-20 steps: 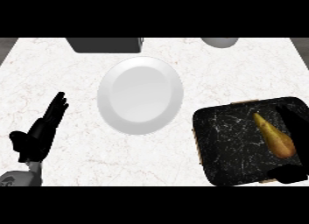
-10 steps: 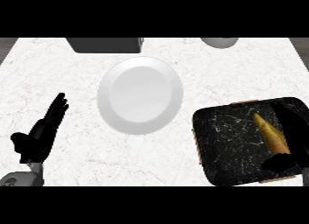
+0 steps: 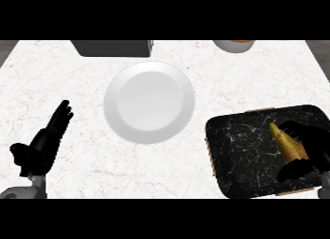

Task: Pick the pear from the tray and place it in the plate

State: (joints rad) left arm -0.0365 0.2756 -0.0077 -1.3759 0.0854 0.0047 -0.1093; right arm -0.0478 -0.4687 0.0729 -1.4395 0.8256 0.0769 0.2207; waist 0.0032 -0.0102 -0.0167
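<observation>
A yellow-brown pear (image 3: 286,141) lies in the black marbled tray (image 3: 243,149) at the right of the counter. My right hand (image 3: 318,148) is over the tray's right side, its fingers and thumb curled round the pear's lower part, hiding that end. The white plate (image 3: 149,101) stands at the counter's middle, left of the tray and bare. My left hand (image 3: 43,143) rests open at the lower left, fingers straight and pointing up, well away from the plate.
A dark grey box (image 3: 112,47) stands at the counter's far edge, above the plate. A pale bowl (image 3: 233,45) shows at the far right edge. White marble counter (image 3: 50,84) lies between the plate and my left hand.
My right hand has slid in over the tray and closed round the pear's lower end. The left hand has barely moved.
</observation>
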